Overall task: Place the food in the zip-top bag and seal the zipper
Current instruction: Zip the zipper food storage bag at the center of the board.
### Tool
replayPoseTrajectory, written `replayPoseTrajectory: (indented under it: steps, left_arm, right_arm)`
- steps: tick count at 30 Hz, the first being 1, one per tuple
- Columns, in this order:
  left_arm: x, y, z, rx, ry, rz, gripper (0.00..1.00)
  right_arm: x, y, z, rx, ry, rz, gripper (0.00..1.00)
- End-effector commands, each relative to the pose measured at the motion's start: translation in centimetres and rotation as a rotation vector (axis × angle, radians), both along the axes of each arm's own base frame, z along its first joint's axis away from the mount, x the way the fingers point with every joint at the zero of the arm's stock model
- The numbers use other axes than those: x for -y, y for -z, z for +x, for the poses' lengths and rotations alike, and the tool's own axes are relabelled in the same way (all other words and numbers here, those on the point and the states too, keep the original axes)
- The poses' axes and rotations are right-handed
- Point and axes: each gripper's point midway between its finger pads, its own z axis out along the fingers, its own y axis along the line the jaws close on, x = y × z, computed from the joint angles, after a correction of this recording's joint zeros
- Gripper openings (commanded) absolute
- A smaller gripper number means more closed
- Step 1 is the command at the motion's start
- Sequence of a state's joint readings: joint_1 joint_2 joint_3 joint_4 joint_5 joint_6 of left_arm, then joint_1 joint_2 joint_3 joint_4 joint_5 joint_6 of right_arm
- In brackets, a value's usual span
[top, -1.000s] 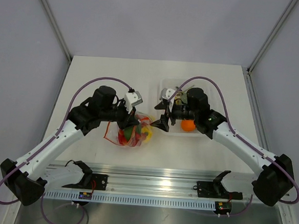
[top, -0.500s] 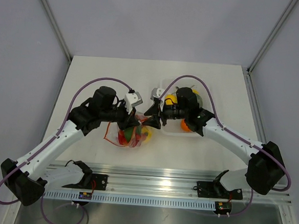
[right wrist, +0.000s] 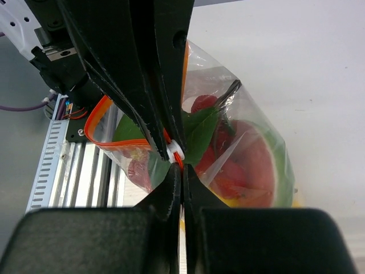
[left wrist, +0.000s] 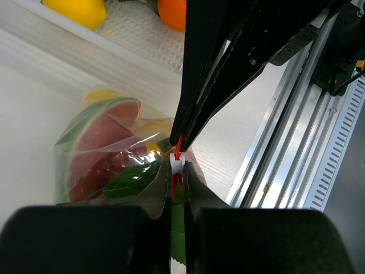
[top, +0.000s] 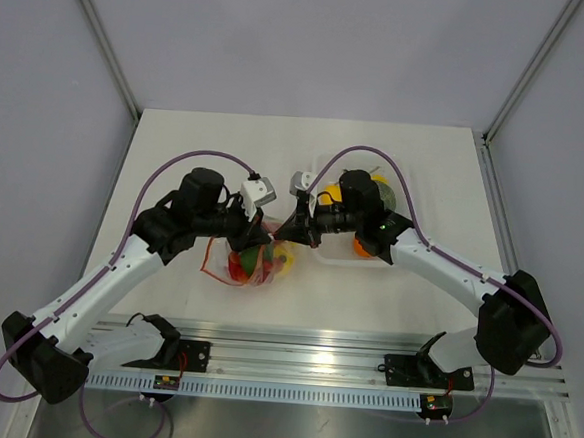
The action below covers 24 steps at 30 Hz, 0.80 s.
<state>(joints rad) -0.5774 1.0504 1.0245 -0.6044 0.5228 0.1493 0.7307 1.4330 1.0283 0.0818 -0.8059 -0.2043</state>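
Note:
The clear zip-top bag (top: 252, 267) hangs just above the table between both arms, and holds food: a red piece with a green rim (left wrist: 101, 149), a green leaf (right wrist: 199, 132) and something yellow. My left gripper (left wrist: 178, 171) is shut on the red-orange zipper (right wrist: 114, 145) at its white slider (left wrist: 177, 162). Tip to tip with it, my right gripper (right wrist: 182, 171) is shut on the same strip right beside the slider (right wrist: 175, 151). In the top view the left gripper (top: 270, 240) and the right gripper (top: 295, 229) meet over the bag's mouth.
A white tray (top: 336, 255) right of the bag holds an orange (top: 366, 247), a lemon (top: 331, 194) and a green piece under the right arm. The aluminium rail (top: 292, 361) runs along the near table edge.
My right gripper has moved left from over the tray to the bag's mouth and gone from open to shut on the zipper. The left gripper has kept its hold, with the bag barely moving.

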Motion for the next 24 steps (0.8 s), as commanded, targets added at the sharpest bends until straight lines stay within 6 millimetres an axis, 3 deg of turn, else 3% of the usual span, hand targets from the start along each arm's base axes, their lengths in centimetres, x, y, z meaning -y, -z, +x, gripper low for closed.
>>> replayPoseTrajectory:
  steps: [1,5,7,8,10,24]
  left_arm:
    - [0.8,-1.9,0.0,0.055,0.036,-0.067,0.00]
    - [0.9,-1.7,0.1,0.049,0.033,-0.066,0.00]
    - [0.8,-1.5,0.2,0.045,0.029,-0.061,0.00]
    - [0.8,-1.3,0.1,0.038,0.030,-0.057,0.00]
    - [0.7,-1.0,0.1,0.030,0.028,-0.049,0.00]
    - [-1.6,0.0,1.6,0.038,-0.087,0.037,0.00]
  right_arm:
    - [-0.8,-2.0,0.2,0.038,-0.016,0.040,0.00]
    - [-0.4,-2.5,0.6,0.053,0.050,0.072,0.00]
    - [0.1,-3.5,2.3,0.028,0.198,0.117,0.00]
    - [1.1,-3.0,4.8,-0.006,0.375,0.090,0.00]
    - [1.4,-3.2,6.3,-0.070,0.470,0.063,0.00]
    - [3.8,-3.4,8.1,-0.139,0.703,0.191,0.00]
